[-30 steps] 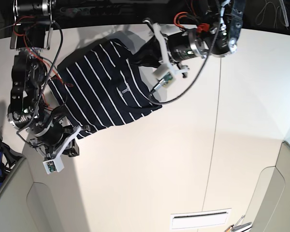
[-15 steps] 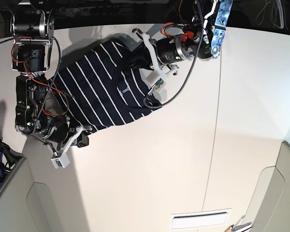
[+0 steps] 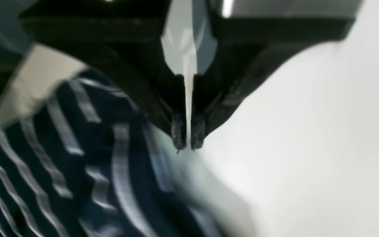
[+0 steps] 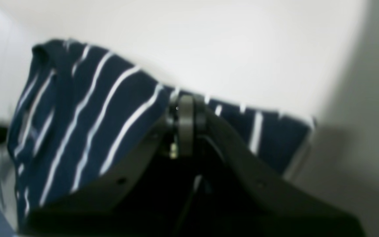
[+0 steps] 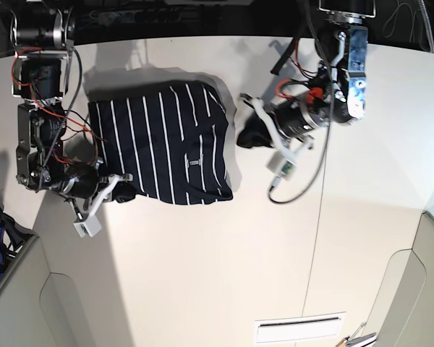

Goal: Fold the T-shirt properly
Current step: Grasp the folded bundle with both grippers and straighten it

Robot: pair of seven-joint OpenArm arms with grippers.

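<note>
While its jaws stand all but together on nothing, the left gripper hangs over bare table just off the T-shirt. Right gripper: jaws pressed together at the shirt's lower left edge; whether cloth is pinched cannot be told. T-shirt: lying flat, left of table centre, stripes and long axis running near to far.

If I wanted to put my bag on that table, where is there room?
The wide pale stretch of table in front of the T-shirt is bare, down to the white slotted strip. It is crowded at the back, with an arm on either side of the shirt.
</note>
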